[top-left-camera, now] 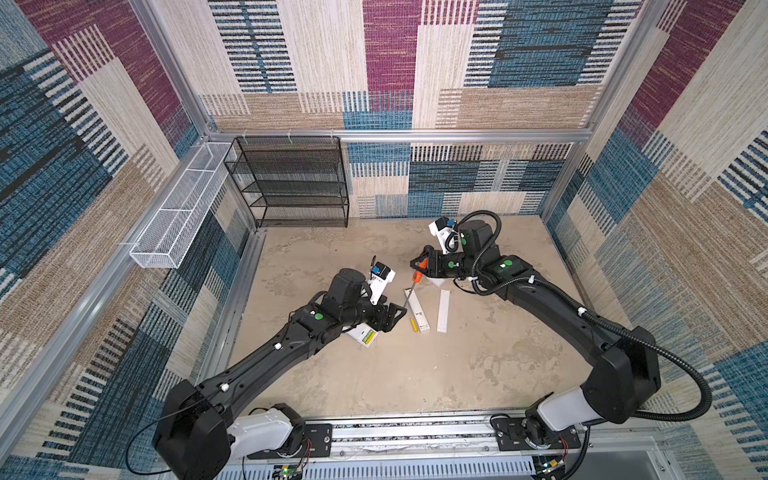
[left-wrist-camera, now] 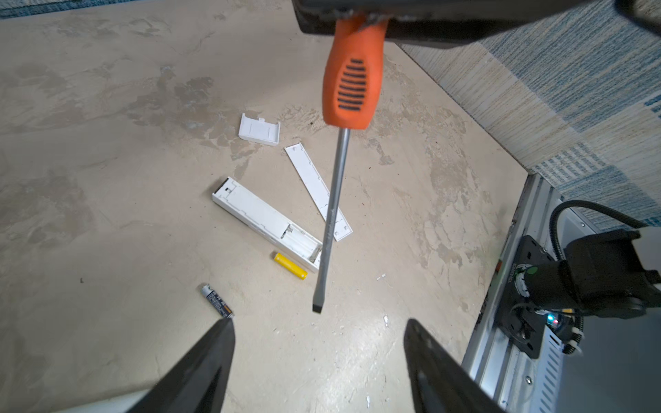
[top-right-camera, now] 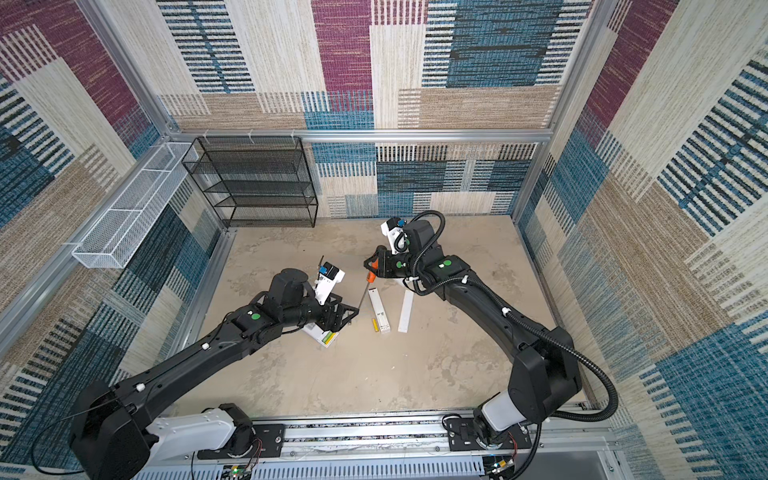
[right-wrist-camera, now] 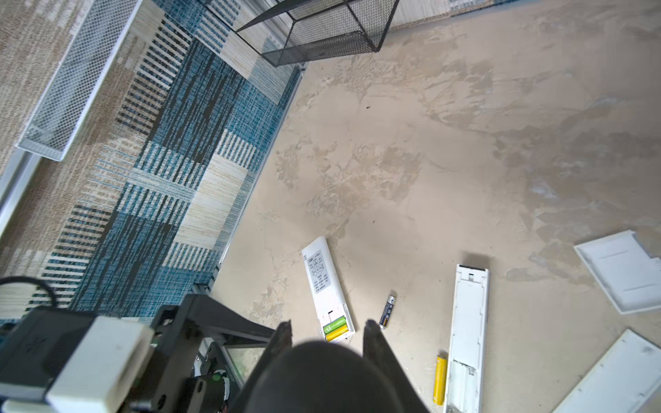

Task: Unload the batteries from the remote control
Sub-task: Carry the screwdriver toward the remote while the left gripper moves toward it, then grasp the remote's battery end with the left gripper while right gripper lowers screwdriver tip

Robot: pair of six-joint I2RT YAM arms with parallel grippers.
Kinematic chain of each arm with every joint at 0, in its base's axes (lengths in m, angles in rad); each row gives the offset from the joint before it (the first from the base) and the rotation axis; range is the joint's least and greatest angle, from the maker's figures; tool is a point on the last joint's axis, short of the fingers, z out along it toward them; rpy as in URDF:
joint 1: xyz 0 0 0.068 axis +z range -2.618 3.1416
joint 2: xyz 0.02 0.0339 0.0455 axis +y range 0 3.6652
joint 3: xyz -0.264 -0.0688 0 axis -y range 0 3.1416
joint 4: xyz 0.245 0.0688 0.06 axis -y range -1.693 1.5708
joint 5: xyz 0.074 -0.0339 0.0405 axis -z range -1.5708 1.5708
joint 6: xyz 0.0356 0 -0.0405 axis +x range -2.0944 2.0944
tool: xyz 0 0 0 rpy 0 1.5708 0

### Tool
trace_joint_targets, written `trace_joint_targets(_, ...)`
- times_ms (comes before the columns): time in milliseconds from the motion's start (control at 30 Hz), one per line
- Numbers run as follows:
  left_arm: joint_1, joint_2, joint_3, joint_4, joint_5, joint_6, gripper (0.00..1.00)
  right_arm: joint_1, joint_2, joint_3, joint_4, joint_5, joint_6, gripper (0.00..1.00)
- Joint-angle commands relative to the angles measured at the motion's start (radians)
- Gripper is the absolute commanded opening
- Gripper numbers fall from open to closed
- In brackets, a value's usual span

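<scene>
We're in a robotics lab's test cell: aluminium framing (top-left-camera: 415,135), carpet-print wall panels (top-left-camera: 324,62), robot arms (top-left-camera: 266,357) bolted to a base rail (top-left-camera: 415,434).

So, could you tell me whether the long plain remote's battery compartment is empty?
Empty: the open compartment shows bare white slots; a yellow battery lies beside it.
</scene>
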Motion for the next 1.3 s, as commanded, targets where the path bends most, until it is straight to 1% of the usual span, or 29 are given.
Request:
trace_joint_targets(0, 0.008, -0.076, -0.053, -0.011, -0.076, -0.007, 0.79, 0.037, 0.005, -0.003, 0.098, 0.129, 0.007, 0.00)
trace_joint_targets(100, 0.036, -0.165, -0.133, -0.013, -0.137, -0.092, 0.80, 0.081, 0.027, -0.003, 0.123, 0.194, -0.012, 0.00)
trace_joint_targets(167, 0.082, -0.214, -0.188, -0.036, -0.165, -0.183, 0.78, 0.108, 0.046, -0.008, 0.144, 0.228, -0.022, 0.00)
trace_joint_targets(233, 0.139, -0.240, -0.233, -0.074, -0.168, -0.284, 0.76, 0.133, 0.062, -0.024, 0.177, 0.256, -0.020, 0.00)
trace_joint_targets(333, 0.225, -0.243, -0.294, -0.112, -0.137, -0.403, 0.74, 0.171, 0.099, -0.044, 0.233, 0.266, -0.014, 0.00)
trace_joint_targets(400, 0.278, -0.218, -0.331, -0.109, -0.106, -0.472, 0.74, 0.195, 0.128, -0.037, 0.251, 0.269, -0.014, 0.00)
trace_joint_targets(533, 0.366, -0.137, -0.390, -0.014, 0.027, -0.588, 0.72, 0.234, 0.190, -0.012, 0.268, 0.269, -0.034, 0.00)
trace_joint_targets(600, 0.385, -0.094, -0.409, 0.050, 0.086, -0.625, 0.70, 0.243, 0.209, 0.001, 0.266, 0.269, -0.048, 0.00)
trace_joint_targets(667, 0.390, -0.052, -0.422, 0.103, 0.117, -0.651, 0.67, 0.247, 0.223, 0.006, 0.267, 0.270, -0.058, 0.00)
trace_joint_targets(867, 0.401, 0.050, -0.425, 0.176, 0.126, -0.667, 0.63, 0.247, 0.243, 0.012, 0.271, 0.277, -0.079, 0.00)
trace_joint_targets(1100, 0.405, 0.173, -0.411, 0.319, 0.197, -0.713, 0.54, 0.248, 0.277, 0.025, 0.288, 0.252, -0.073, 0.00)
trace_joint_targets(1167, 0.405, 0.188, -0.410, 0.353, 0.204, -0.728, 0.49, 0.247, 0.285, 0.031, 0.286, 0.253, -0.077, 0.00)
trace_joint_targets(1267, 0.404, 0.195, -0.406, 0.373, 0.196, -0.742, 0.45, 0.247, 0.298, 0.039, 0.286, 0.263, -0.083, 0.00)
